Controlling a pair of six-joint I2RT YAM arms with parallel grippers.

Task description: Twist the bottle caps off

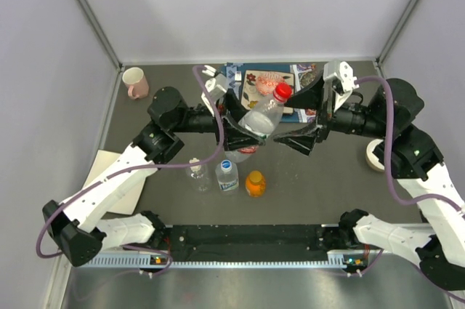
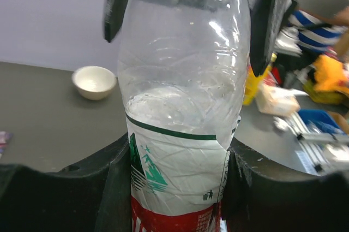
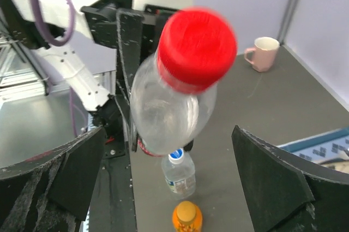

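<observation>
Overhead, I see my left gripper (image 1: 243,134) pinching the lower body of the clear plastic bottle with a red label (image 1: 263,116); it holds the bottle tilted above the dark grey table (image 1: 327,178), with the round red screw cap (image 1: 282,91) still on and pointing toward the back right. My right gripper (image 1: 305,120) sits just beside that bottle, fingers spread wide, gripping nothing. Nearer the bases, three more bottles stand upright in a row on the table: the plain clear plastic bottle (image 1: 196,177) with its white cap (image 1: 195,163); the clear bottle with a blue-white label (image 1: 227,179) and its blue cap (image 1: 227,166); the short orange bottle (image 1: 255,187) with its orange cap (image 1: 255,176). A pink mug (image 1: 134,82) stands at the far left corner; a small white bowl (image 1: 373,155) sits at the right.

On the left wrist camera, the red-label bottle (image 2: 185,106) fills the frame; my black fingers (image 2: 117,188) press against both its sides at the label. The right gripper's dark fingers (image 2: 267,19) flank its upper part without touching it; the white bowl (image 2: 94,82) rests on the table behind.

On the right wrist camera, the red cap (image 3: 197,46) is blurred and hangs between my wide-spread fingers (image 3: 278,183), clear of both. Below it I see the blue-capped bottle (image 3: 178,173) and the orange one (image 3: 187,216); the mug (image 3: 263,53) is far off.
</observation>
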